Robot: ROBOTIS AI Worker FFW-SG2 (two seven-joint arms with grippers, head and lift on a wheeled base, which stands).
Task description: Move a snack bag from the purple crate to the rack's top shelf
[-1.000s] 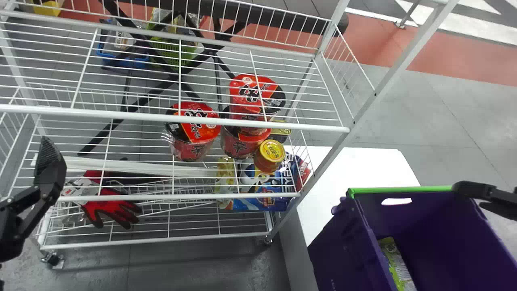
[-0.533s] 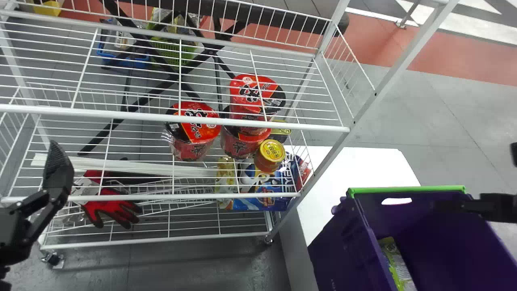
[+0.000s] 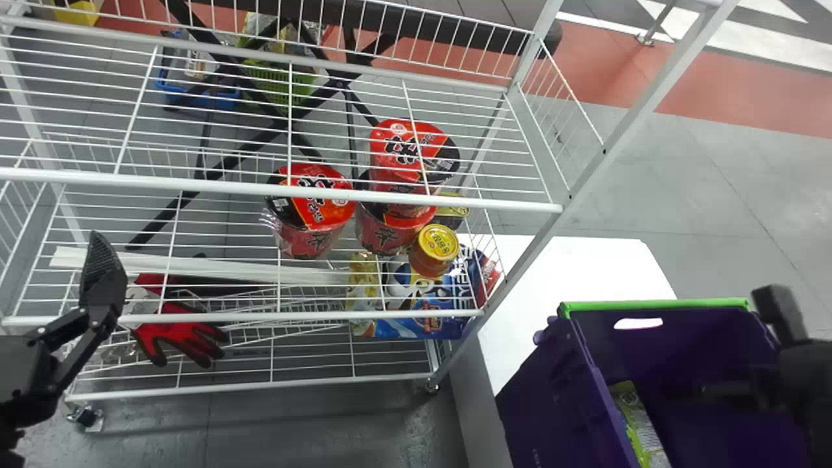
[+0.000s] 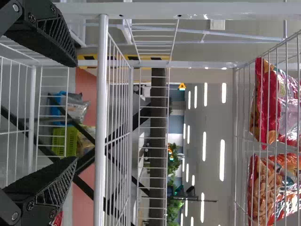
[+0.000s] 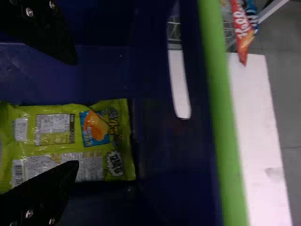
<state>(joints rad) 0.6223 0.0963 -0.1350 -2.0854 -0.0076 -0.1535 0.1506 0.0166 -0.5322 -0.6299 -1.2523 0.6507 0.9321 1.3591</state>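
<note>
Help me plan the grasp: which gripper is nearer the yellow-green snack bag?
Right. The right gripper hangs over the snack bag in the purple crate; the left gripper is at the left end of the rack.

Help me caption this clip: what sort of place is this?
Probably a shop stockroom or a mock store: a wire rack holds red cups and bagged snacks, and a purple crate beside it has a green snack bag inside.

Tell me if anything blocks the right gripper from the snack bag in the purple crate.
Nothing visible does. The right gripper is open toward the green snack bag; the crate's green rim runs beside that path.
</note>
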